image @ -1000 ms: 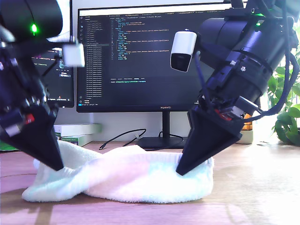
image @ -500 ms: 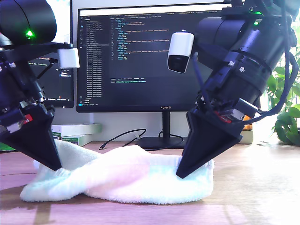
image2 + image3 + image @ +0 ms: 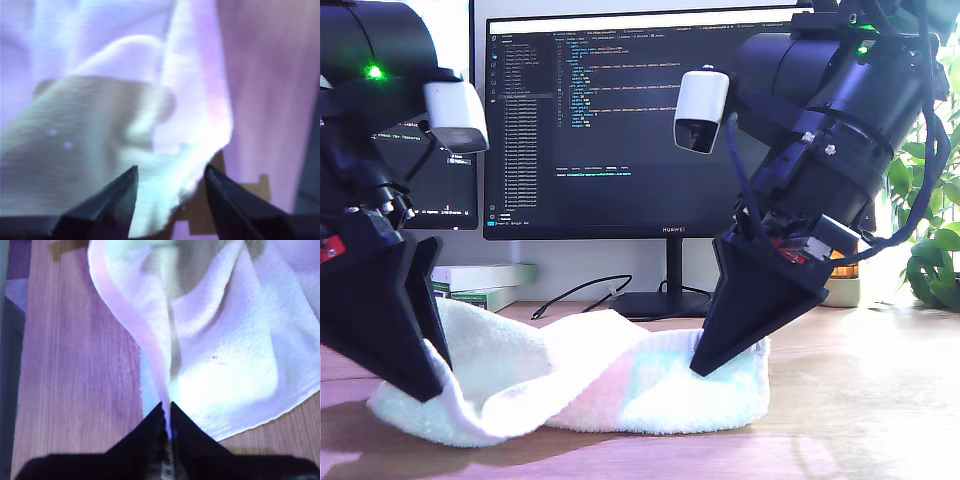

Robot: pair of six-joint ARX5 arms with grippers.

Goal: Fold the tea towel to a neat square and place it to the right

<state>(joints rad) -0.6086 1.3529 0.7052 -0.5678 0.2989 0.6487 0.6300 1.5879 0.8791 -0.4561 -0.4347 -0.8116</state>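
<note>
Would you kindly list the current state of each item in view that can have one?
Tea towel: rumpled, loosely doubled over, not yet a neat square.
My first end effector: open, jaws apart around a towel edge.
My second end effector: shut, pinching a towel edge.
Monitor: on, showing lines of text.
Cable: lying loose on the desk.

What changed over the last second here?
My first gripper dropped lower at the exterior view's left, its jaws now apart around the edge of the tea towel, which shifted with it. My second gripper edged slightly toward that side, staying shut on its fold. The monitor is unchanged.
</note>
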